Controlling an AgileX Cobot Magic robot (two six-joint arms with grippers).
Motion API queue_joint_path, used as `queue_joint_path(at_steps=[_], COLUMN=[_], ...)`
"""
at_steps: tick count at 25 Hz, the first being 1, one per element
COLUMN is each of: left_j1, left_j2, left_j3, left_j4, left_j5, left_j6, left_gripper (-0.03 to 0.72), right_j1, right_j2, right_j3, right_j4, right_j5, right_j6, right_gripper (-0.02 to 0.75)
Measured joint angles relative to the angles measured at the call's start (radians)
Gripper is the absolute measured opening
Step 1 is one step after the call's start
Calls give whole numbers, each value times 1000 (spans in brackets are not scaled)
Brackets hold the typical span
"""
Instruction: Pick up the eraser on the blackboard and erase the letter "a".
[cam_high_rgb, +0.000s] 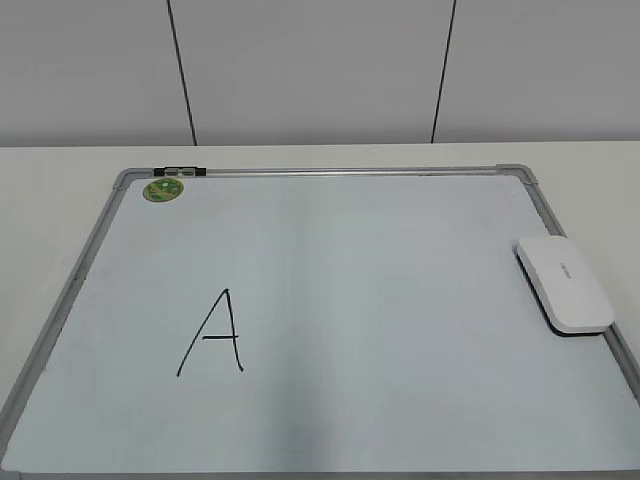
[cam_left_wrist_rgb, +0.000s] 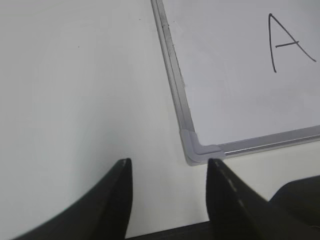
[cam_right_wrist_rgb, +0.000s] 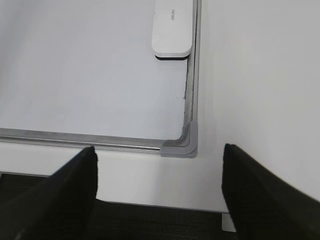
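On the pale table (cam_right_wrist_rgb: 260, 75), our right pincer (cam_right_wrist_rgb: 160, 187) hangs wide open and empty, the eraser (cam_right_wrist_rgb: 172, 27) far ahead at the blackboard (cam_right_wrist_rgb: 194, 70) frame, so we judge a finger could catch it.

A white table (cam_high_rgb: 60, 170) carries a grey-framed blackboard (cam_high_rgb: 330, 172), which lies flat and fills most of the frame from centre to bottom edge.

Exterior slants down; wrists overlook blackboard (cam_high_rgb: 400, 300) corners.
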Motion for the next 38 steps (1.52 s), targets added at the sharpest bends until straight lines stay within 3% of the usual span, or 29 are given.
queue_joint_path(at_steps=[24, 34, 38], left_j1=[-14, 51, 97], left_j2=[-19, -162, -203], left_j3=[2, 2, 2], left_j4=[-30, -32, -32], left_j5=[0, 4, 4], left_j6=[-4, -4, -4], left_gripper=[316, 315, 315], right_j1=[0, 0, -52], right_j2=[-8, -94, -124], right_j3=[2, 2, 2], right_j4=[-2, -2, -2], right_j5=[-9, -12, -12], right_j6=[0, 0, 0], right_gripper=[573, 573, 573])
